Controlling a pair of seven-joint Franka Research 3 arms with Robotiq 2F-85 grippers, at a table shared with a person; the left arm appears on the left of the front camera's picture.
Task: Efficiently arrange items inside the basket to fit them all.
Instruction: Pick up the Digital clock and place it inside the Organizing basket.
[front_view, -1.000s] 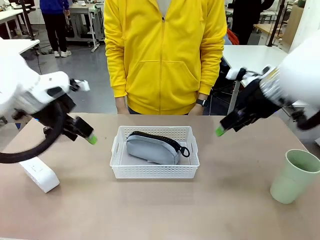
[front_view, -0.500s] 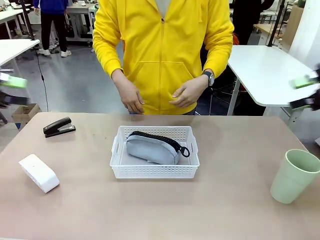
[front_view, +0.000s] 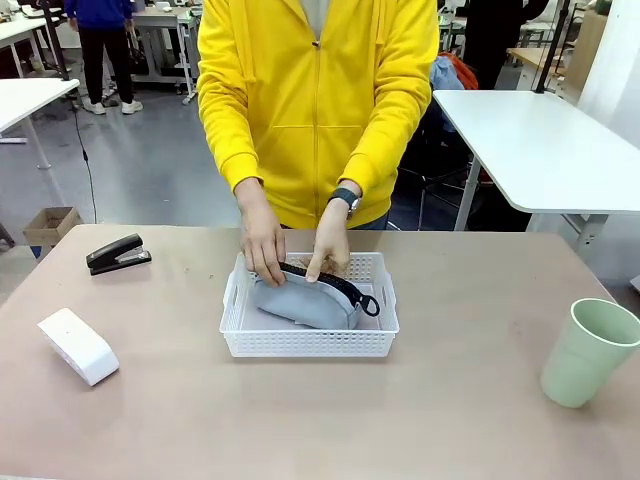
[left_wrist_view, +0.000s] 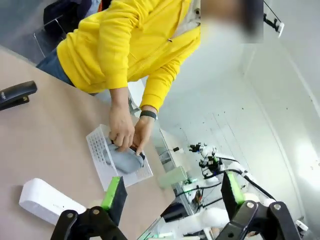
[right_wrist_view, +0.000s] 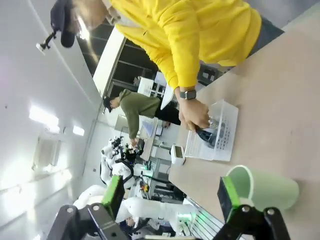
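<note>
Within one basket (front_view: 308, 346), one pouch (front_view: 298, 302)

We've pulled clear: the left gripper (left_wrist_view: 172, 189) away from the basket's (front_view: 310, 348) 9 o'clock, the right gripper (right_wrist_view: 171, 194) from its 3 o'clock. The person's hands (front_view: 265, 245) have dropped in from 12 o'clock, both now on the pouch (front_view: 300, 302).

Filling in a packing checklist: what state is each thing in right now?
pouch: in the basket, person's hands on it
basket: upright, holding the pouch
stapler: closed, on the table outside it
white box: on the table outside it
cup: upright on the table outside it
left gripper: open, holding nothing
right gripper: open, holding nothing
</note>
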